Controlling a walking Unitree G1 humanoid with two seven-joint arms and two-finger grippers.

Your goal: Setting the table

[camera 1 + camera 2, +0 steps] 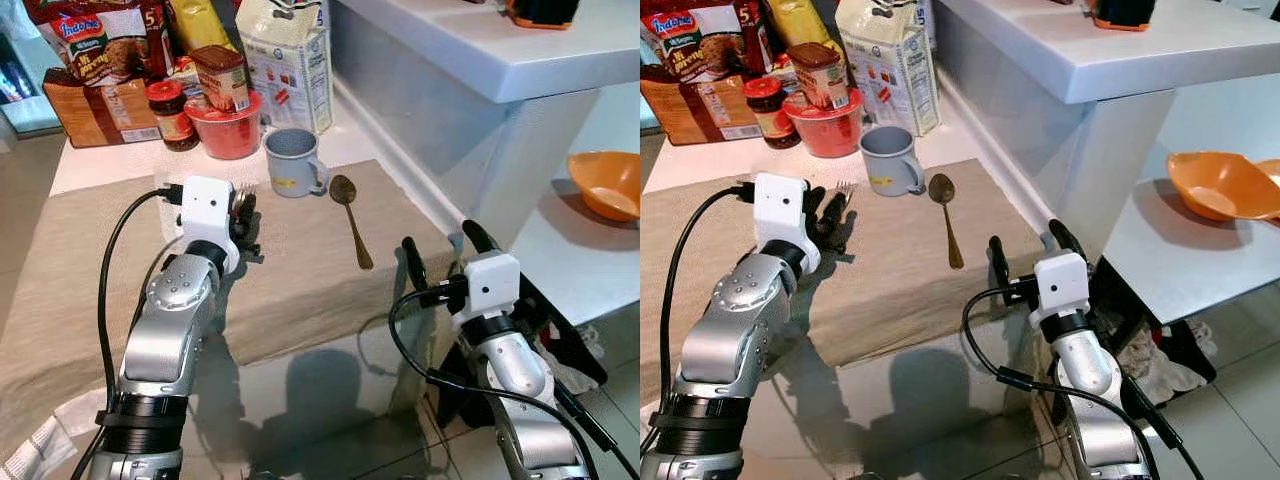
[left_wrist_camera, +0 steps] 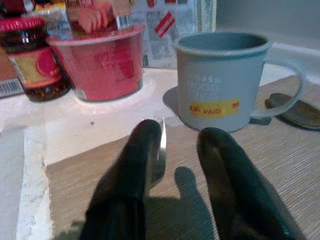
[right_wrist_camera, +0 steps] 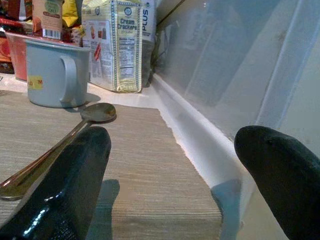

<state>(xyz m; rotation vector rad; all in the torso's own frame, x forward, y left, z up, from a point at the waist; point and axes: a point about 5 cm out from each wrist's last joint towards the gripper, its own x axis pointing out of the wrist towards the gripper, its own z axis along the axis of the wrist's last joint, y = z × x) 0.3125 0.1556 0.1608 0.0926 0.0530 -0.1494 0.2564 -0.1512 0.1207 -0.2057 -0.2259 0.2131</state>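
Observation:
A beige placemat [image 1: 300, 290] covers the table. On it stand a grey mug [image 1: 292, 162] and, to its right, a bronze spoon [image 1: 350, 225] lying lengthwise. My left gripper [image 1: 826, 203] hovers low over the mat just left of the mug. It is open, and the tines of a silver fork [image 2: 161, 137] lie against one of its fingers [image 2: 135, 165], pointing toward the mug [image 2: 220, 80]. My right gripper [image 1: 438, 236] is open and holds nothing at the mat's front right corner. The spoon [image 3: 50, 150] lies ahead of it.
Behind the mat stand a red bowl [image 1: 228, 130], a red-lidded jar [image 1: 172, 115], a cracker box [image 1: 290, 60] and noodle packs [image 1: 100, 45]. A raised white counter [image 1: 480, 50] walls the right side. An orange bowl [image 1: 608, 183] sits on a lower white surface.

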